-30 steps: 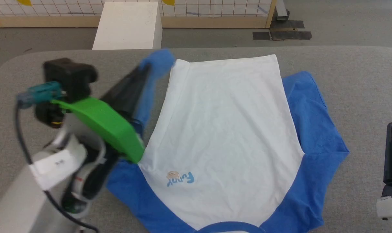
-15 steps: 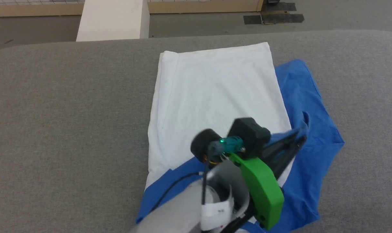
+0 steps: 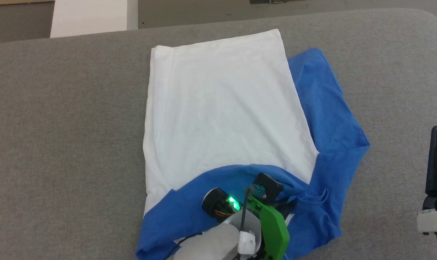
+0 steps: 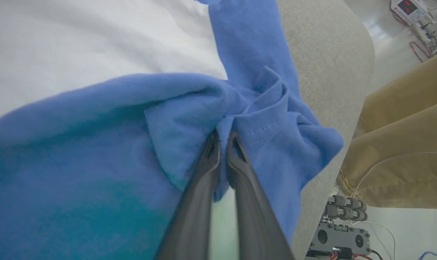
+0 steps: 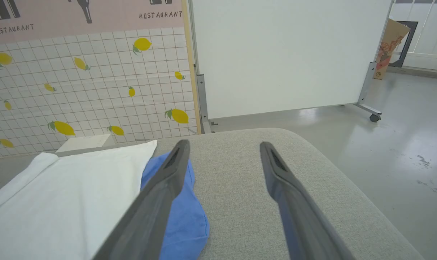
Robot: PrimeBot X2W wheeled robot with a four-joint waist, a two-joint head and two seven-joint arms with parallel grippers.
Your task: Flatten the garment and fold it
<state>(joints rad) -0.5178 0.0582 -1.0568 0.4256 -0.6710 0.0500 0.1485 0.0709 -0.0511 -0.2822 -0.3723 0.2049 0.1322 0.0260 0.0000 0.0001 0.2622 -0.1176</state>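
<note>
The grey desk [image 3: 59,126] carries the garment [image 3: 222,108], long axis running away from the robot, hem far. Left pincer [image 4: 223,135] pinches a blue sleeve fold at the near end, plain in the left wrist view, arm-hidden from the head. Right pincer [image 5: 223,148], spread, hovers beside the right sleeve.

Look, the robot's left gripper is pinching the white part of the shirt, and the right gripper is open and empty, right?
Not quite. The left gripper is shut on the blue sleeve of the shirt, not the white part, as the left wrist view shows. The right gripper is indeed open and empty.
</note>
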